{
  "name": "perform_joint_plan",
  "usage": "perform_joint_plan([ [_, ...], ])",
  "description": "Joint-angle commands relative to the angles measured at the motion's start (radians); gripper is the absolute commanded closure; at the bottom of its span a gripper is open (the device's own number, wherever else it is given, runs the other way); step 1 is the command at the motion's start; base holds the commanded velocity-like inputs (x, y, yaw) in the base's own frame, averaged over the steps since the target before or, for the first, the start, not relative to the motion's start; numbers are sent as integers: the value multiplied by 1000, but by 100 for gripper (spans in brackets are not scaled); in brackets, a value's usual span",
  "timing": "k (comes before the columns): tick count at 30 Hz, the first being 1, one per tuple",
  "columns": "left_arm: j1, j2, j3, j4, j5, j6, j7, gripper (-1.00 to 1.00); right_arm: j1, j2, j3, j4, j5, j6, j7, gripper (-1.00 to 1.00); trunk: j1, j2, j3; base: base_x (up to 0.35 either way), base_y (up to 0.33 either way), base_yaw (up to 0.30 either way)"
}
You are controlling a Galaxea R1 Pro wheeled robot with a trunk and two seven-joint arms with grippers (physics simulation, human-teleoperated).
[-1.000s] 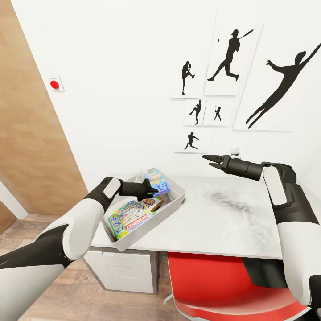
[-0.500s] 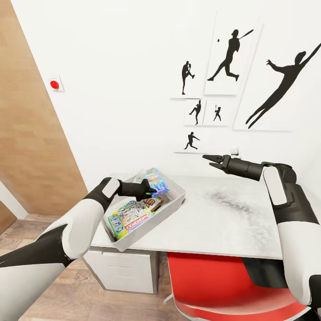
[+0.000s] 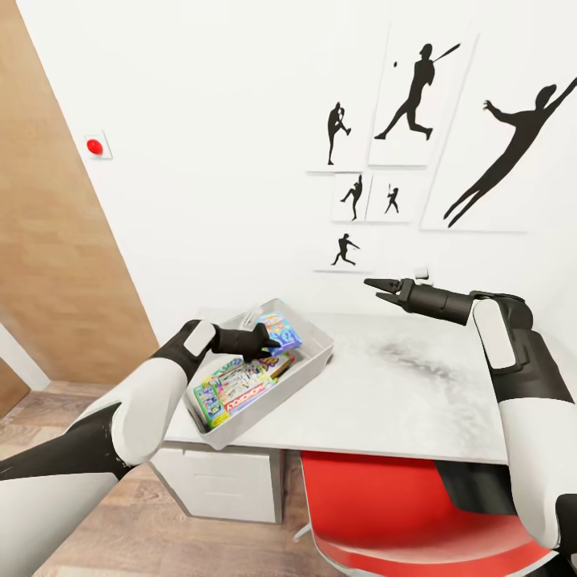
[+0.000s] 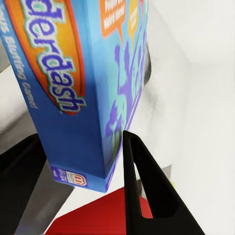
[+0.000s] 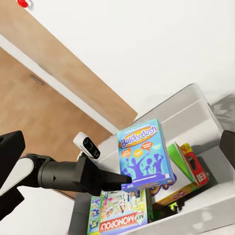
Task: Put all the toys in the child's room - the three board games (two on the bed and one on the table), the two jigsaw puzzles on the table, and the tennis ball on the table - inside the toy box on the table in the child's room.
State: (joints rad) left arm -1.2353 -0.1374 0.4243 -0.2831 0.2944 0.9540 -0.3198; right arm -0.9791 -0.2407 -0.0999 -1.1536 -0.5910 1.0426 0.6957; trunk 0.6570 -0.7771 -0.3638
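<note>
Now the left end effector (image 3: pixel 268 340) is gripping the blue game (image 3: pixel 280 330) by its lower edge, fingers closed on it, holding it roughly flat over the toy box (image 3: pixel 316 365), printed face up. Below it, more games (image 3: pixel 240 386) are lying flat in the box. The right end effector (image 3: pixel 370 283) is hovering above the surface (image 3: pixel 401 385), fingers wide open, holding nothing.

Blue board game (image 5: pixel 143 154) held roughly flat over grey toy box (image 3: pixel 316 365).

I see the toy box (image 3: pixel 316 353) crowded with game boxes, the blue board game (image 3: pixel 280 330) held roughly flat above them. The table (image 3: pixel 401 393) beside it lies bare, with the red chair (image 3: pixel 385 513) tucked under its near edge.
</note>
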Motion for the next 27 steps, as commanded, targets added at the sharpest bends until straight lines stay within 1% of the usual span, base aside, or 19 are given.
perform_joint_plan([
  [1,-1,-1,8,1,-4,4,-2,100,-1,0,-1,0,5,5,7,-100,0,-1,-3,0,0,0],
  [11,-1,-6,10,13,-3,2,1,100,-1,0,-2,0,5,5,7,-100,0,-1,-19,0,0,0],
  [27,-2,-7,12,13,-3,2,1,100,0,-1,-1,-1,5,5,8,-100,0,-1,-45,0,0,-11],
])
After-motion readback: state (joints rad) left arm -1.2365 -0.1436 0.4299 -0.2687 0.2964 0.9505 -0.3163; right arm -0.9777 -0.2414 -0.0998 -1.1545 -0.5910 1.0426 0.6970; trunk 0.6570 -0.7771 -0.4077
